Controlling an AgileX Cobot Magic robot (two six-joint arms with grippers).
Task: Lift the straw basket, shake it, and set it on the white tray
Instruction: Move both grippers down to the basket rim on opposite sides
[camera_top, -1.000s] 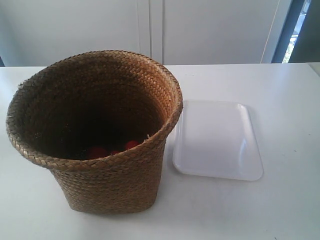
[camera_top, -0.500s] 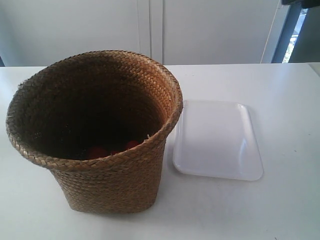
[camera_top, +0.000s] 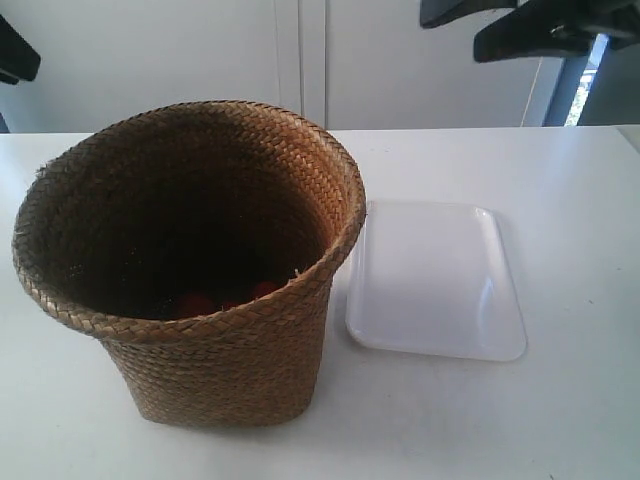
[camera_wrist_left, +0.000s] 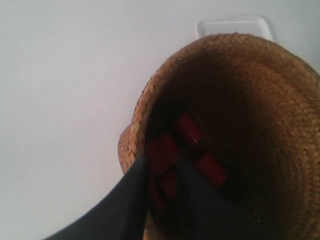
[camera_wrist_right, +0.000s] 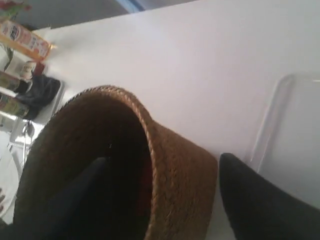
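White flat table top (camera_top: 570, 190): carries both task objects.

Large brown woven straw basket (camera_top: 215, 365), bucket-shaped with a flared braided rim: stands upright on the table, not on the tray. Its rim reaches the tray's nearer edge in the exterior view; whether the base touches the tray cannot be told. The interior is dark.

Glossy white rectangular plastic tray, hereafter the white tray (camera_top: 435, 280): lies flat on the table just beside the basket, with nothing on it.

Right gripper (camera_wrist_right: 161, 159): dark fingers (camera_wrist_right: 255, 200) spread wide apart and holding nothing. One finger shows against the basket's dark interior, the other outside its wall, on the tray side.

Left gripper (camera_wrist_left: 162, 165): two dark fingers (camera_wrist_left: 125, 200) stand a narrow gap apart, holding nothing, off to the side of the basket.

Dark arm parts (camera_top: 530, 25) enter the exterior view at its upper right, and a further dark part (camera_top: 15, 50) at its upper left edge, both clear of the basket.

Small red block-shaped pieces (camera_wrist_left: 189, 129): lie at the bottom of the basket, several together; their exact count is unclear.
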